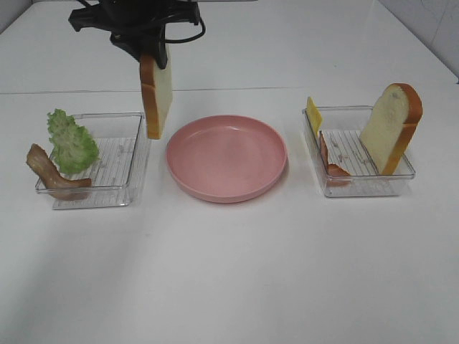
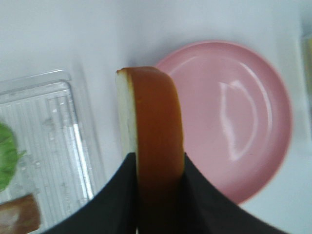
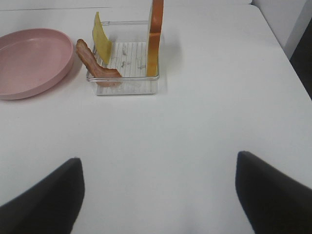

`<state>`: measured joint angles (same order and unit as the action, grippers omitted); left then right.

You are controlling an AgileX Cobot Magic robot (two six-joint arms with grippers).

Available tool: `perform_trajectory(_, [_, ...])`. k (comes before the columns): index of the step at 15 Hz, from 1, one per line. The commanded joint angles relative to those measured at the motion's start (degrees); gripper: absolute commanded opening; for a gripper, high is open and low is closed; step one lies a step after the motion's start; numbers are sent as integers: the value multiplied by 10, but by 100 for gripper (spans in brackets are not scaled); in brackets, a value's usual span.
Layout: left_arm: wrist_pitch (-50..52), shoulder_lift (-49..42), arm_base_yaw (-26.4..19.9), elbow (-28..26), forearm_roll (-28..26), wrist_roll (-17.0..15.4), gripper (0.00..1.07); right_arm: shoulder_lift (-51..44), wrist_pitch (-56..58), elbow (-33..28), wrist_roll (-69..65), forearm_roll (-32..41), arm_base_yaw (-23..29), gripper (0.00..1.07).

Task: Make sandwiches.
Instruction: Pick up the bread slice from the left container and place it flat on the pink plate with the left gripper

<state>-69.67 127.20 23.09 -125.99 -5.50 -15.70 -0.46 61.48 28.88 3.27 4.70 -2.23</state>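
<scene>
My left gripper [image 1: 153, 57] is shut on a bread slice [image 1: 155, 93] with white crumb and orange-brown crust, holding it upright in the air between the left tray and the pink plate [image 1: 226, 157]. In the left wrist view the slice [image 2: 155, 131] sits between my fingers [image 2: 117, 195], above the gap beside the plate [image 2: 234, 117]. Green lettuce [image 1: 70, 141] and a bacon strip [image 1: 50, 174] lie in the left tray [image 1: 122, 154]. A second bread slice [image 1: 391, 127], yellow cheese [image 1: 313, 114] and a ham strip [image 1: 331, 163] stand in the right tray [image 1: 358, 183]. My right gripper [image 3: 158, 195] is open and empty, back from that tray [image 3: 124, 83].
The white table [image 1: 229, 272] carries both clear trays and the empty plate between them. The table's right edge [image 3: 287, 53] shows in the right wrist view.
</scene>
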Motion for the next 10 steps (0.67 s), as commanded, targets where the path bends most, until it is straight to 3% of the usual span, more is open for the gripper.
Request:
perform_trajectory(1, [-38, -5, -3, -14, -82, 43, 0, -7, -7, 0, 4, 1, -3, 80])
perform_trajectory(4, [-36, 11, -21, -14, -169, 85, 0, -7, -7, 0, 4, 1, -3, 80])
perform_trajectory(6, [-31, 49, -51, -12, -275, 122, 0, -7, -7, 0, 4, 1, -3, 80])
perform_trajectory(7, [-31, 57, -54, -12, -299, 129, 0, -7, -7, 0, 4, 1, -3, 80])
perform_trajectory(9, [-31, 115, -60, -12, -390, 175, 0, -7, -7, 0, 4, 1, -3, 80])
perform_trajectory(10, [-30, 131, -60, -12, -413, 176, 0, -7, -7, 0, 4, 1, -3, 80])
